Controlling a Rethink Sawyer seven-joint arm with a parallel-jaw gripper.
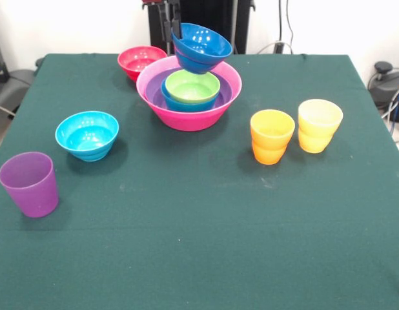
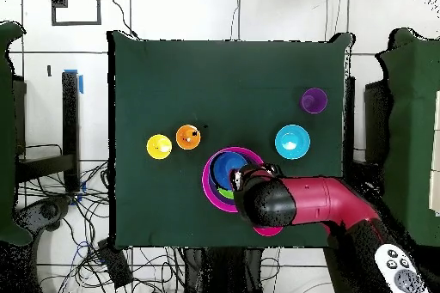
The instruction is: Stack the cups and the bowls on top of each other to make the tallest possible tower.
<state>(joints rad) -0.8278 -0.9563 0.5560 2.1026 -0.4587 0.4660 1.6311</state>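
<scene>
Pink bowl (image 1: 188, 117) directly below hand (image 1: 174, 29), holding purple, blue, green bowls. Dark blue bowl (image 1: 201, 48) pinched in hand, tilted above stack. Cyan bowl (image 1: 87, 135), red bowl (image 1: 139, 61), three cups unstacked.

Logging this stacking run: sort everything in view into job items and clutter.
Job items: hot-pink bowl nesting purple, blue and lime green bowl; dark blue bowl held tilted by the gripper; cyan bowl; red-pink bowl; purple cup; orange cup; yellow cup.

Clutter: floor cables.
</scene>
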